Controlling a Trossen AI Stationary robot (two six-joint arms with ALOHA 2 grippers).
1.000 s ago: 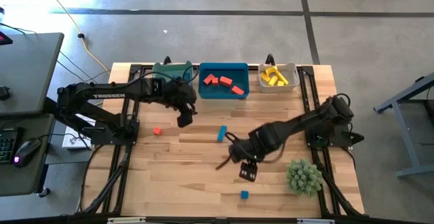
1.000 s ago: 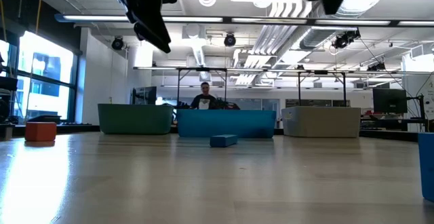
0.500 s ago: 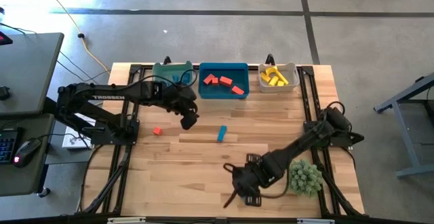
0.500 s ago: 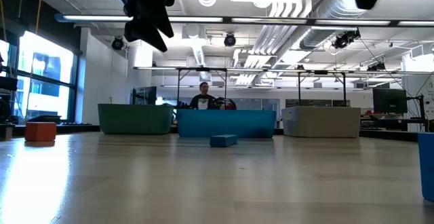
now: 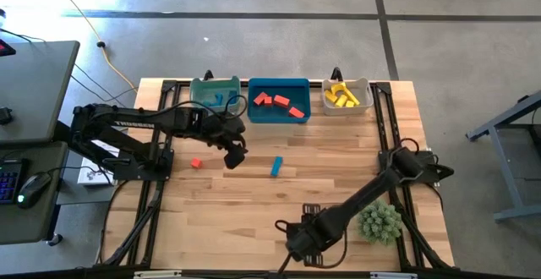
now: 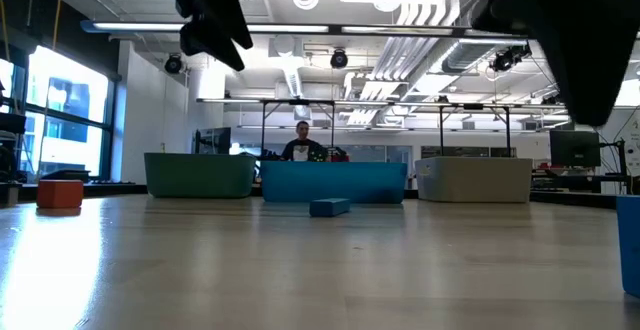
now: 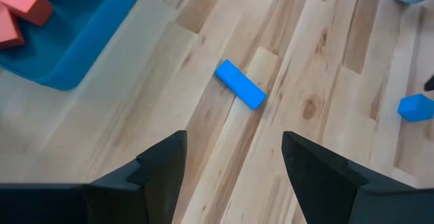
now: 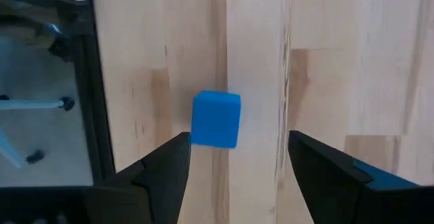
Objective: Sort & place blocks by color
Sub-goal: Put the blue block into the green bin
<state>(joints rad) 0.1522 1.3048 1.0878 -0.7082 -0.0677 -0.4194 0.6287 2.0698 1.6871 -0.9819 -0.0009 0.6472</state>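
The tabletop [image 5: 254,203] holds three bins along the far edge: teal bin [image 5: 214,92] on the left, blue bin [image 5: 278,100] in the middle, grey-white bin [image 5: 346,96] on the right, plus a green plant [image 5: 379,220] near the right edge.

I'd say the sorting is mostly done. Red blocks [image 5: 275,101], about four, sit in the blue bin, a small heap of yellow blocks [image 5: 341,97] (can't count them exactly) is in the grey-white one, and there's something blue in the teal bin, hard to count.

Left on the tabletop, three by my count: a blue bar [image 5: 276,166] near the middle, a red cube [image 5: 196,163] to the left, and a blue cube [image 8: 215,119] at the near edge, hidden under the right arm from above.

The right end effector [image 8: 234,163] is over that blue cube with fingers apart, nothing held. The left end effector [image 7: 230,166] hovers just left of the blue bar, also spread apart and empty.
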